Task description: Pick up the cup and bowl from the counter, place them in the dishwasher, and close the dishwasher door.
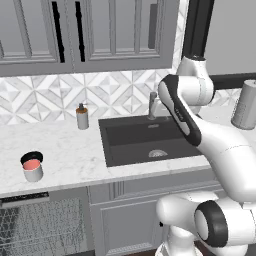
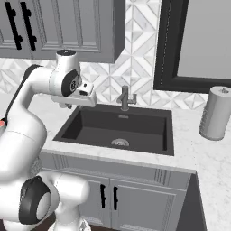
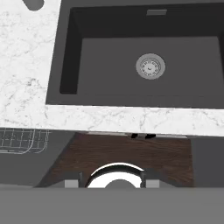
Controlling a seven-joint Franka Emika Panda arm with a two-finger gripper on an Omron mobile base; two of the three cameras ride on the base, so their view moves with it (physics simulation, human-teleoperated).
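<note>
i count 1 cup (image 1: pixel 32 166) on counter (image 1: pixel 70 155) left of sink (image 1: pixel 145 140), 1 soap bottle (image 1: pixel 82 117) behind-left of sink; gripper (image 3: pixel 111 183) fingers apart, holding nothing.

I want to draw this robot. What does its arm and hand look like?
The arm is glossy white, made of fat rounded tubes joined by dark grey and black rings. A black stripe curves along one section. The hand is a small white boxy block, and its fingers end in little dark tips. No cables show.

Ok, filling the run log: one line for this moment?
cup: on counter, untouched | gripper: near sink | dishwasher: open, rack visible
</note>
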